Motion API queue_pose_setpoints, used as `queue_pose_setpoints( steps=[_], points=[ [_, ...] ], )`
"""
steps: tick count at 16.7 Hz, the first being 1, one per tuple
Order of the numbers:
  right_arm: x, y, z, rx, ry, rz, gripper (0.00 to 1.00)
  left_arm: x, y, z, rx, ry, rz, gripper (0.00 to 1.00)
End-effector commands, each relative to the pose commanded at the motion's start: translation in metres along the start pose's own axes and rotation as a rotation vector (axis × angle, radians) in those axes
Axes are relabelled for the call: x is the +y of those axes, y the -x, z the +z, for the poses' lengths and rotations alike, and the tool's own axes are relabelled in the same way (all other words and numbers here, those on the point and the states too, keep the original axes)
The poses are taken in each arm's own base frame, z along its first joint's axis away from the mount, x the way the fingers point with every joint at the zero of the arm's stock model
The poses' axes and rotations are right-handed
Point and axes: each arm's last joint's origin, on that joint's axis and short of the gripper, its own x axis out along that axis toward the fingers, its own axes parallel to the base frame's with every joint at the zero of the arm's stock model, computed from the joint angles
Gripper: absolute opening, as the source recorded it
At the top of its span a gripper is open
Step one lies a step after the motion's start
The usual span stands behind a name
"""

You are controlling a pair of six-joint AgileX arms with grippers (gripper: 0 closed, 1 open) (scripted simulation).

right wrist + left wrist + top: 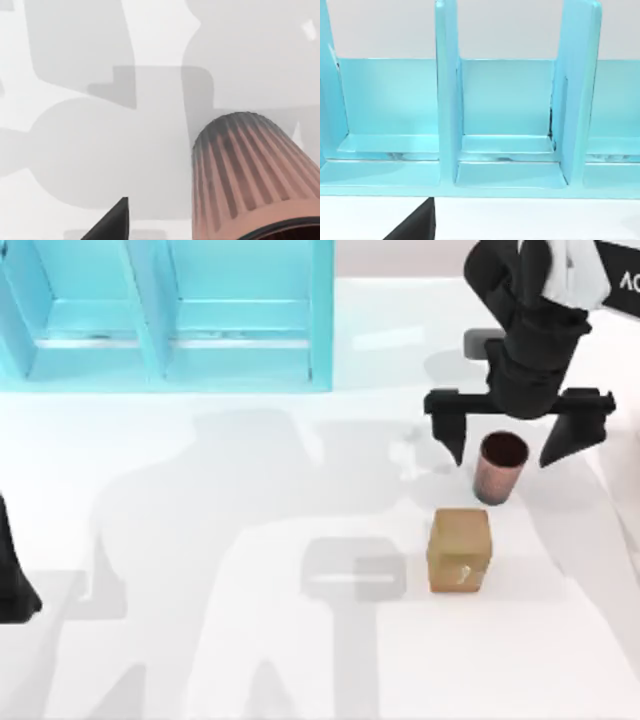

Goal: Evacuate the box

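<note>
A light-blue box [170, 315] with upright dividers stands at the table's back left. The left wrist view looks into its compartments [507, 115], which hold nothing. A brown ribbed cup [499, 470] stands upright on the table at the right. My right gripper [505, 455] is open over it, one finger on each side of the rim and apart from it. In the right wrist view the cup [250, 170] is very close. A tan cube [459, 549] sits just in front of the cup. My left arm [12, 585] is parked at the left edge.
The white table [250, 540] stretches between the blue box and the cup. The cube lies a short gap in front of the cup.
</note>
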Motion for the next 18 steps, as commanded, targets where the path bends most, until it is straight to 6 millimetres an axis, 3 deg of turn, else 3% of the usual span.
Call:
queue_pose_setpoints(
  steps=[8, 15, 18],
  points=[
    [0.0, 0.009, 0.002, 0.003, -0.002, -0.001, 1.0, 0.0, 0.0, 0.0, 0.0, 0.0, 0.0, 1.0],
    [0.001, 0.086, 0.003, 0.002, -0.002, -0.001, 1.0, 0.0, 0.0, 0.0, 0.0, 0.0, 0.0, 1.0],
    [0.0, 0.1, 0.001, 0.0, -0.002, 0.0, 1.0, 0.0, 0.0, 0.0, 0.0, 0.0, 0.0, 1.0]
  ],
)
